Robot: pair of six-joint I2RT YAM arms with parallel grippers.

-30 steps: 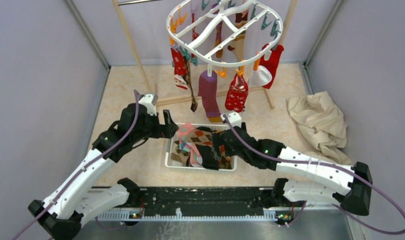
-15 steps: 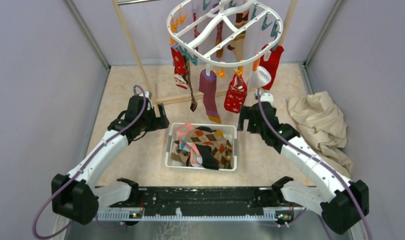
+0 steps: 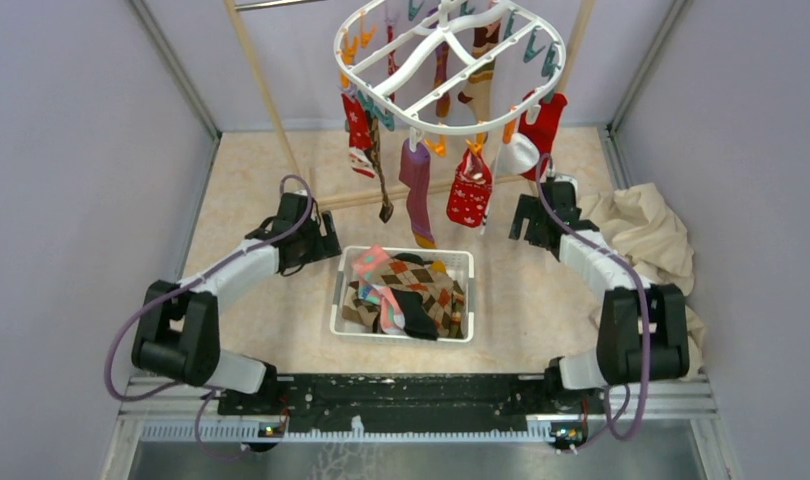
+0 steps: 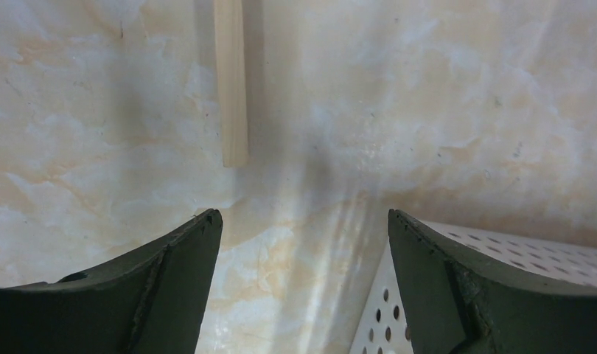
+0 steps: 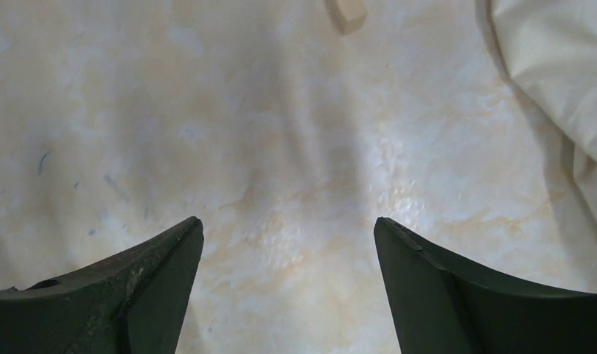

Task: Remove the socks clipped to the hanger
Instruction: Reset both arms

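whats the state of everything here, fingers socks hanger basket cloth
left fingers, open, holding nothing
right fingers, open, holding nothing
hanger, hanging up, socks on its clips
clipped socks, dangling from the hanger
basket, upright, partly filled
loose socks, piled in the basket
cloth, crumpled in a heap

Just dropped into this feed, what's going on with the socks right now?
The job is pulling socks off the white hanger. Neither arm is holding anything at this moment: the left gripper and right gripper both have their fingers open and empty, over the table on either side of the basket. Several socks lie in the basket. Others, including a purple sock and a red sock, are still clipped to the hanger.
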